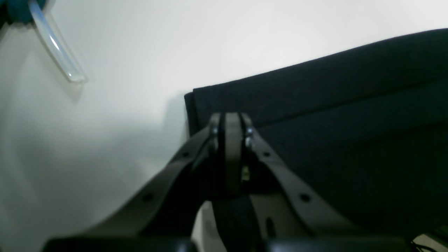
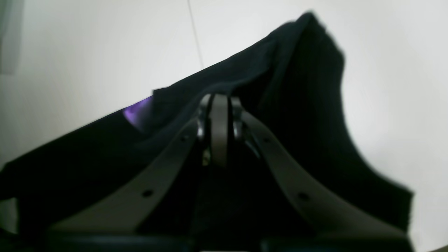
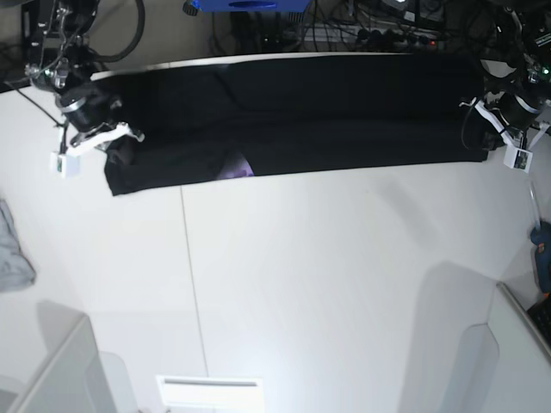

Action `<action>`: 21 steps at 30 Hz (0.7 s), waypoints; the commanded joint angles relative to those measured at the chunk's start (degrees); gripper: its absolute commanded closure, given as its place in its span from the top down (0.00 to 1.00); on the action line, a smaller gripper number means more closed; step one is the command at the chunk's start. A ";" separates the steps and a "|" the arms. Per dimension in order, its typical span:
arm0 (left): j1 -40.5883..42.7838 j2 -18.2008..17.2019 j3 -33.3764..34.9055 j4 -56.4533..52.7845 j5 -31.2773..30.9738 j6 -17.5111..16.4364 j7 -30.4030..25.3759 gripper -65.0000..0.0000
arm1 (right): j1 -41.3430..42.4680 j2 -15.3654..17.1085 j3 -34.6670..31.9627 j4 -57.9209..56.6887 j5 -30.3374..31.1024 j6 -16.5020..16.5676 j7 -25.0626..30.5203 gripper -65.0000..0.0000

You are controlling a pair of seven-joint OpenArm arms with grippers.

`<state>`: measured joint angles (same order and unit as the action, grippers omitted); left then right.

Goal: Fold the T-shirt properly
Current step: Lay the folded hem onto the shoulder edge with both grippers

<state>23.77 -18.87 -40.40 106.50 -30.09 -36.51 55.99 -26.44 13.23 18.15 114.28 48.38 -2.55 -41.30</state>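
while t-shirt [image 3: 310, 112] spans table | left gripper [image 1: 229, 117] clamps its corner | right gripper [image 2: 219, 99] clamps opposite end

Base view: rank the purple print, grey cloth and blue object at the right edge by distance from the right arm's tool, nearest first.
From the right tool, shut on the T-shirt at the view's left:
1. Grey cloth: left edge, below the tool. The purple print, peeking from the shirt's front edge, is too close to call against it.
2. Blue object: far right edge.

White table [image 3: 344, 284]; perhaps cables [image 3: 362, 34] behind
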 commanded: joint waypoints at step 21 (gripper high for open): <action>5.11 -1.04 -0.52 1.06 0.06 -0.10 -0.73 0.00 | -6.84 -0.71 3.25 1.28 5.11 0.48 1.25 0.00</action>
<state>28.64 -18.90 -40.42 106.74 -29.87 -36.49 56.01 -33.21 11.99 21.10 114.67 52.95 -2.52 -41.01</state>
